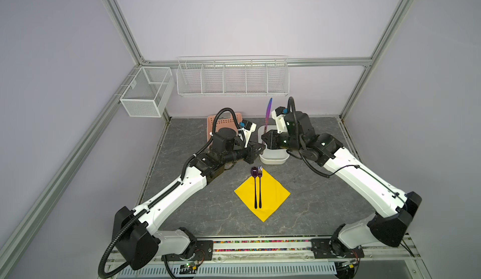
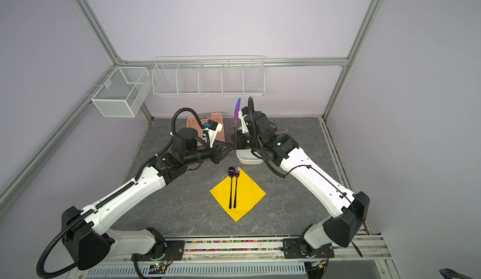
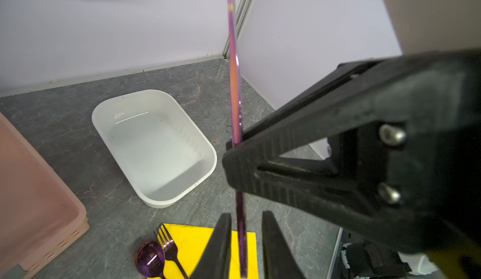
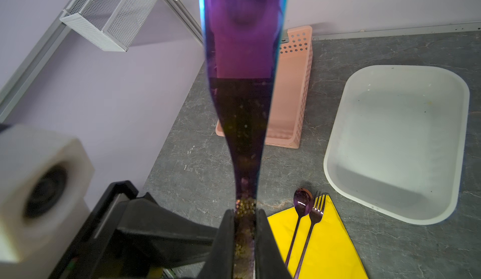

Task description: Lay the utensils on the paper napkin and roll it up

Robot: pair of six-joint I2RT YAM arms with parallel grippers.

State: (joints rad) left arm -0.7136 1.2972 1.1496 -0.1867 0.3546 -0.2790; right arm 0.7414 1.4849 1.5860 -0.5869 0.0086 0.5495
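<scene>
Nearest the robot's base, the paper napkin [image 1: 274, 194] lay flat on the grey table [image 1: 312, 199], set like a diamond. 2 of the 3 utensils were on it: the spoon [image 1: 254, 173] and fork [image 1: 259, 173] lay side by side, handles running near to far along the diagonal and heads at the far corner. Bare yellow showed to the right of the fork.

Beyond and above the napkin, the knife [image 1: 268, 113] stood nearly upright, blade up, over the white tub [image 1: 273, 161]. The right gripper [image 4: 244, 212] pinched its handle. The left gripper [image 3: 246, 217] straddled the same handle just beside it, jaws parted with a gap on each side, carrying nothing.

By my reading, the coming move depends on 1 thing: the knife's long axis was vertical while its place beside the fork lay flat, lower and toward the base. The right arm alone carried it.

Farthest back sat the pink perforated basket [image 1: 211, 124]. No writing could be read anywhere.
</scene>
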